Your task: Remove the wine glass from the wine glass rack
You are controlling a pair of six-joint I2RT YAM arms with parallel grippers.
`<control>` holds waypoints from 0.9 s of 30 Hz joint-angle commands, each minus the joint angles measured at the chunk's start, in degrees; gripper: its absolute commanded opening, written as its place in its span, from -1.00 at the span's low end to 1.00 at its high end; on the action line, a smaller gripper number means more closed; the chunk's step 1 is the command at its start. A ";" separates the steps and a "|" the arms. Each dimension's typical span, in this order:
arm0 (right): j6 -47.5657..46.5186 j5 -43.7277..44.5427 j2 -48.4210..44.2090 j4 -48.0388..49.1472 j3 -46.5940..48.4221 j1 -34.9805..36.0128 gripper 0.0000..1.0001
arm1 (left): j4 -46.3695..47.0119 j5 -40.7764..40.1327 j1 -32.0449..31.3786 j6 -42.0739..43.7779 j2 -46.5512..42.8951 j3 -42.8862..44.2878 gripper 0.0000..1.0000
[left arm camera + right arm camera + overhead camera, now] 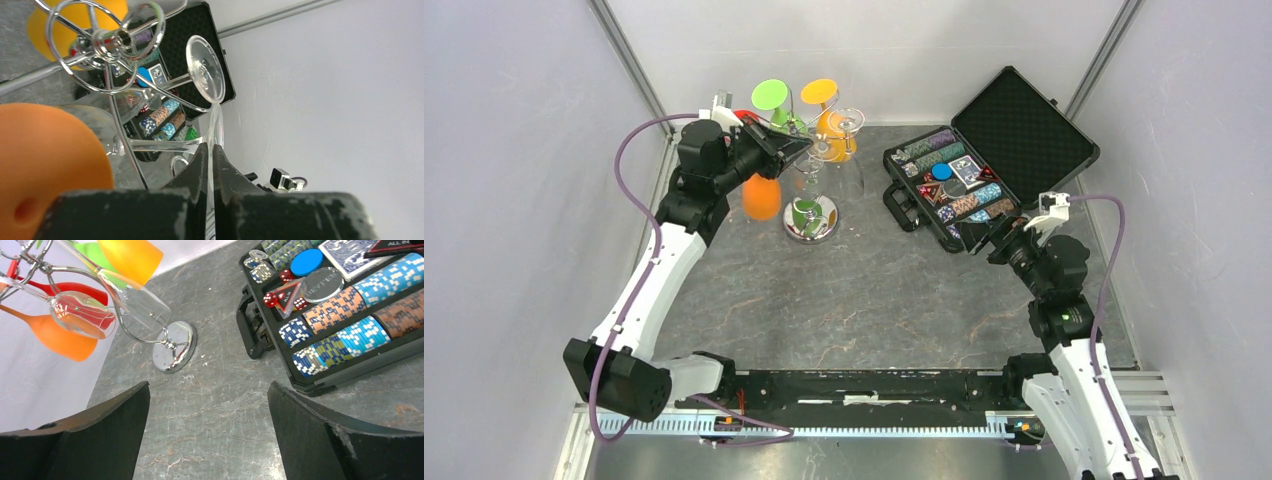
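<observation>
The wine glass rack [812, 188] is a chrome wire stand at the back left, with its scroll arms [107, 40] close in the left wrist view and its round base [175, 345] in the right wrist view. Coloured and clear glasses hang upside down from it. My left gripper [210, 146] is up at the rack's arms [802, 148], shut on the thin clear foot [218, 125] of a clear wine glass whose stem [155, 145] runs off to the left. My right gripper [207, 385] is open over bare table, holding nothing, near the case [984, 238].
An open black poker chip case [984, 160] lies at the back right, close to my right gripper. An orange glass bowl [45, 165] hangs right beside my left fingers. A second clear glass [205, 67] hangs on the rack. Grey walls enclose the table.
</observation>
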 commanded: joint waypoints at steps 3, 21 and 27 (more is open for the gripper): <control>-0.45 -4.23 0.42 7.30 -1.11 0.21 0.90 | 6.19 6.34 -1.33 -2.28 -1.49 1.42 -0.95; 21.98 -13.56 2.90 41.05 -13.73 3.94 0.96 | 11.34 7.50 -8.77 -12.90 -7.85 -3.70 -0.95; 28.09 -7.79 6.98 54.97 -13.46 12.57 0.96 | 19.52 3.27 -15.95 -22.12 -8.13 -6.84 -0.95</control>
